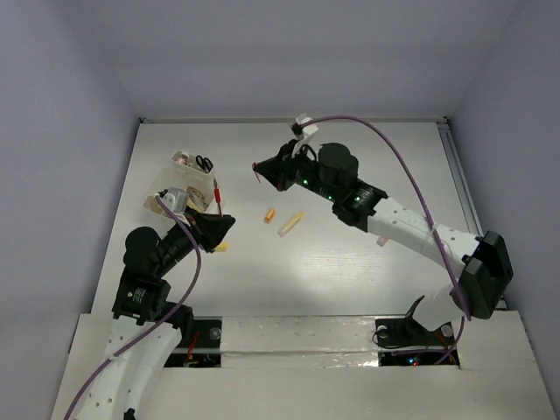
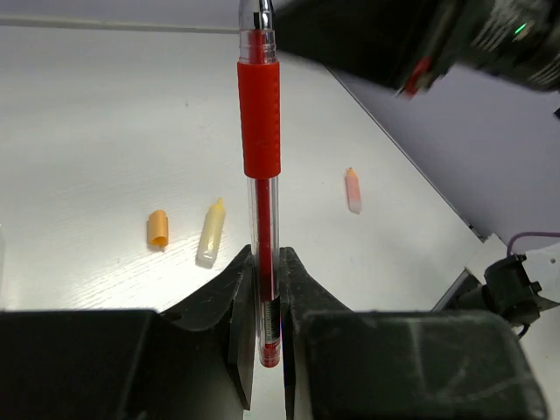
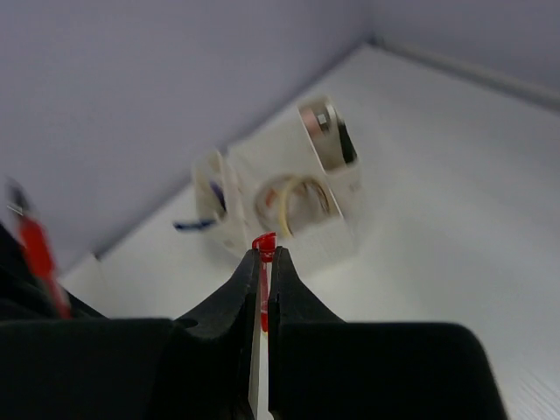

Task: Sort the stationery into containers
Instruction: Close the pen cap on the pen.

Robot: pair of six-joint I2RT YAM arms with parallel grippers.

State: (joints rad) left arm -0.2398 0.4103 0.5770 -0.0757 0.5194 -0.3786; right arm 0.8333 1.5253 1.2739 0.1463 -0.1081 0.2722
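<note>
The left claw (image 2: pixel 267 267) is closed on the red pen (image 2: pixel 260 114). Its two fingers press the clear lower part of the barrel from both sides, and the pen stands upright, crosswise to the claw, with the red grip sleeve above the fingertips. The lowest end of the pen sits down between the fingers.

On the white table (image 2: pixel 105 131), just ahead of this claw and to the left of the pen, lie two small pieces side by side but not touching: an orange piece (image 2: pixel 157 227) and, nearer to the pen, a pale yellow piece (image 2: pixel 210 232). To the right of the pen and a little further ahead lies a pink piece (image 2: pixel 352 190), alone.

The right claw (image 3: pixel 264 262) is also closed, with a very narrow gap, and it pinches a small red piece (image 3: pixel 263 245) at its tips. I cannot tell what exactly this piece is. It is lifted above the table, higher than the left claw and ahead of it to the right.

The container (image 3: pixel 328 236), a whitish box with compartments, stands on the table beyond the tips of the right claw, slightly to the right. In its middle compartment a tape roll (image 3: pixel 293 203) stands on its edge. The black-handled scissors (image 1: pixel 204 163) are in the compartment nearest the right claw. From the top, the container is close to the left claw, on its far left side.
</note>
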